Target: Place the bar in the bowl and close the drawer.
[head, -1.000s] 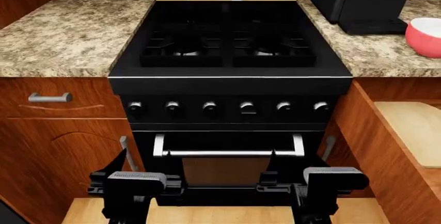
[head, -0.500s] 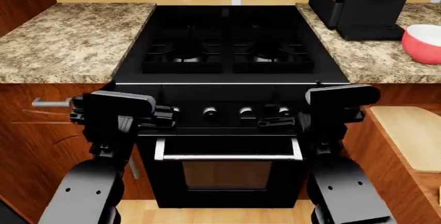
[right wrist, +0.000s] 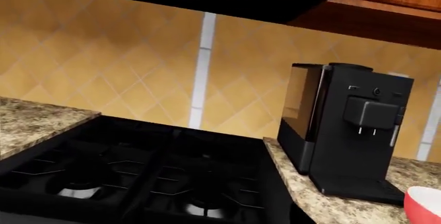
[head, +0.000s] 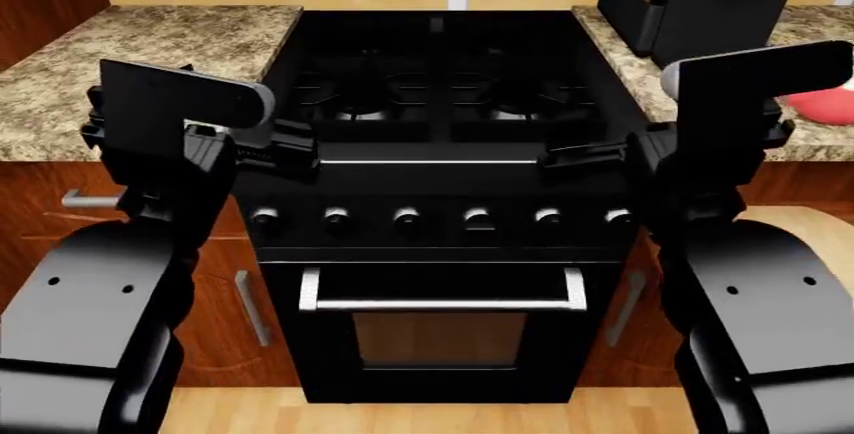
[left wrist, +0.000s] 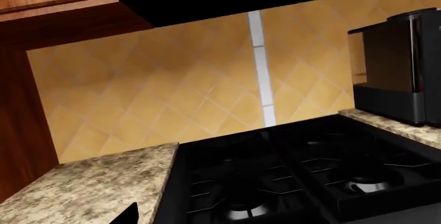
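The red bowl (head: 827,104) stands on the right counter, mostly hidden behind my right arm in the head view. Its rim (right wrist: 426,203) also shows in the right wrist view. The bar is out of view. The drawer at the right is almost wholly hidden by my right arm; only a strip of the pale board (head: 817,219) inside it shows. My left gripper (head: 296,149) and right gripper (head: 558,157) hang at stove-top height before the cooker, holding nothing. One left fingertip (left wrist: 127,214) sits far to the side, so those jaws stand apart.
A black gas stove (head: 441,84) with an oven handle (head: 441,299) fills the middle. A black coffee machine (head: 694,4) stands on the right counter by the bowl. The granite counter (head: 147,64) lies at the left, with a closed drawer's handle (head: 80,199) below.
Both arms have risen from near the floor to stove-top height and spread a little wider. The right arm now covers most of the bowl and the open drawer.
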